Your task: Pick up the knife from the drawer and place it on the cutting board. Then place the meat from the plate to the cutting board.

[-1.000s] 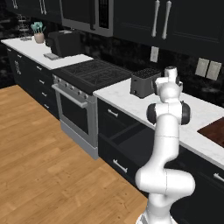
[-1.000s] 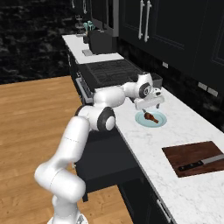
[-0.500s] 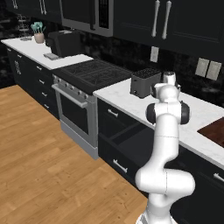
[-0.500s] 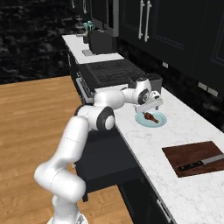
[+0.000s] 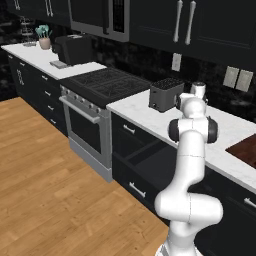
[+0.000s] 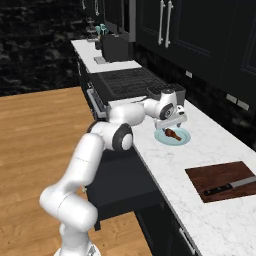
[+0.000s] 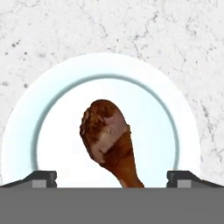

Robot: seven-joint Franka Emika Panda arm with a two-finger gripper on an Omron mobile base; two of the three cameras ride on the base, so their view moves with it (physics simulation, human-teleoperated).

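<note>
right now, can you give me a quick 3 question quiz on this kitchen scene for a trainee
1. True or false: the knife lies on the cutting board.
2. What is on the plate? A) toast B) the meat C) a spoon
3. Fill in: the jaws of the gripper stand ____ above the plate.

Key:
1. True; the knife rests along the board's near edge.
2. B; the drumstick lies on the plate, untouched.
3. Open; a fingertip shows on each side of the meat.
</note>
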